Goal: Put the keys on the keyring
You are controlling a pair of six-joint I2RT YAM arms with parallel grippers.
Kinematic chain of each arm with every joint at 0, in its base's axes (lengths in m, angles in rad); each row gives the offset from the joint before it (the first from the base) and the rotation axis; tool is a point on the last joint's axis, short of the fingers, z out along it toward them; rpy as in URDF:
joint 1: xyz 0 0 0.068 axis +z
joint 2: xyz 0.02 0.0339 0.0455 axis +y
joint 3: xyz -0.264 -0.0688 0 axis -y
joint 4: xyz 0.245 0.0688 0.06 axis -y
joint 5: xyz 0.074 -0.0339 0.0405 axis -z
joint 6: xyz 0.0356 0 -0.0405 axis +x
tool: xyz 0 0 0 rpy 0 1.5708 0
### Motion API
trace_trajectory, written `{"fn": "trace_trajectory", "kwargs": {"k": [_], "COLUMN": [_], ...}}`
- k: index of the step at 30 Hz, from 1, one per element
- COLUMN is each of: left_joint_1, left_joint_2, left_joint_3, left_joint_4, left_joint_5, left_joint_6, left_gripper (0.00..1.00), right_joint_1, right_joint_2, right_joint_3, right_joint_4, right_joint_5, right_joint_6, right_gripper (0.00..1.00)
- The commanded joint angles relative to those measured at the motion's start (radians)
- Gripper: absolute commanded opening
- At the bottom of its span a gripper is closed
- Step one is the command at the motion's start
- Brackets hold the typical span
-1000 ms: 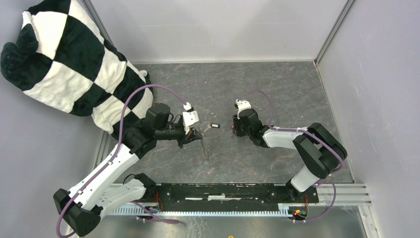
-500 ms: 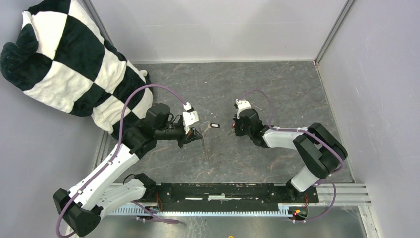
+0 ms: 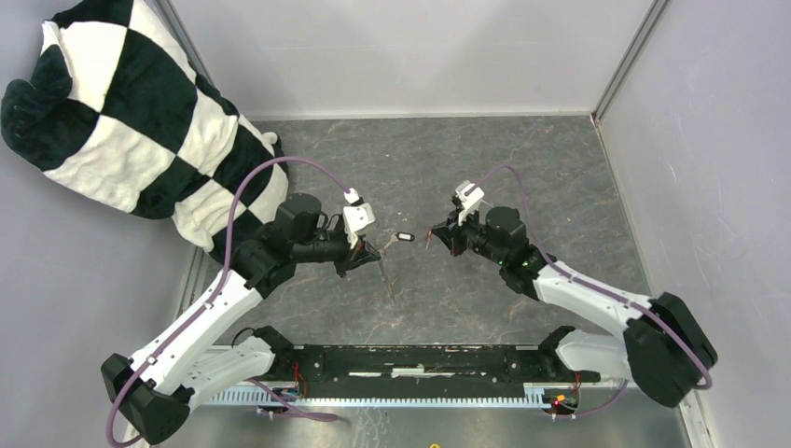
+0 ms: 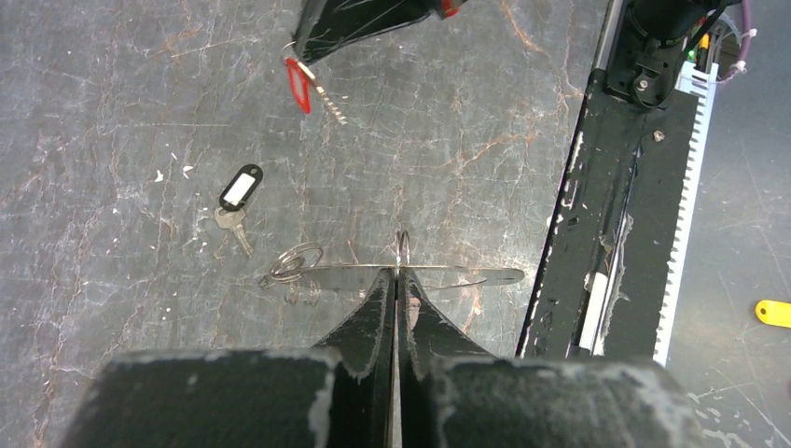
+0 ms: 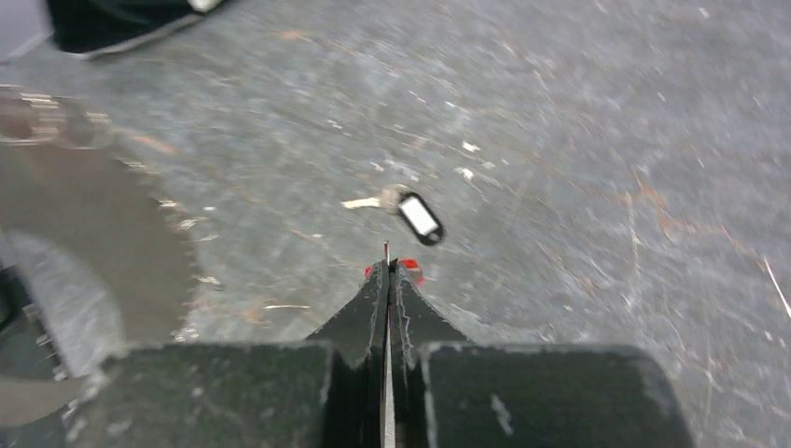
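Left fingers [image 4: 381,303]: black, scuffed, tapering; pressed together on the keyring's thin wire.
Keyring [image 4: 457,271]: large silvery metal loop, seen edge-on from the left wrist as a fine line running to both sides of the fingertips, well above the worktop; small wire coils at one end.
Right fingers [image 5: 371,303]: black wedges, clamped on the red-tag key.
Red-tag key [image 4: 298,86]: glossy red plastic tag and a small toothed metal blade hanging below the fingertips, clear of the surface.
Black-tag key [image 4: 240,189]: rounded black plastic tag with a white label, tiny grey key attached; lying flat between the two arms, untouched.
Worktop [image 4: 112,112]: dark grey marbled stone look, rusty veins, pale scratches.
Cushion [image 3: 112,103]: plush black-and-white checks, far left corner.
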Motion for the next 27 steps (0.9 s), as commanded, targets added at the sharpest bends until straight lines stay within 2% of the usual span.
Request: {"fn": "trace_trajectory", "kwargs": {"k": [1,5,12,18,27], "left_joint_1": [0.001,0.001,0.000,0.000,0.000], "left_joint_2": [0.009,0.015,0.026,0.021,0.016], "left_joint_3": [0.030,0.029,0.026,0.027,0.024], "left_joint_4": [0.057,0.062,0.082,0.079,0.076], "left_joint_5": [-0.026,-0.027,-0.038,-0.060,-0.067], "left_joint_6": [-0.045,-0.049,-0.088,-0.085,-0.068], "left_gripper": [0.02,0.02,0.02,0.02,0.02], "right_joint_1": [0.006,0.053,0.222,0.281,0.332], "right_joint_2": [-0.119,-0.178,-0.152,-0.147,-0.076], "right_joint_3": [-0.009,0.021,0.146,0.164,0.261], "right_joint_4": [0.004,-0.028,-0.089,-0.032,-0.102], "right_joint_5": [-0.209,-0.267,-0.193,-0.142,-0.098], "right_joint_6": [-0.060,-0.056,-0.056,-0.007,0.019], "right_gripper": [0.01,0.01,0.01,0.01,0.01]}}
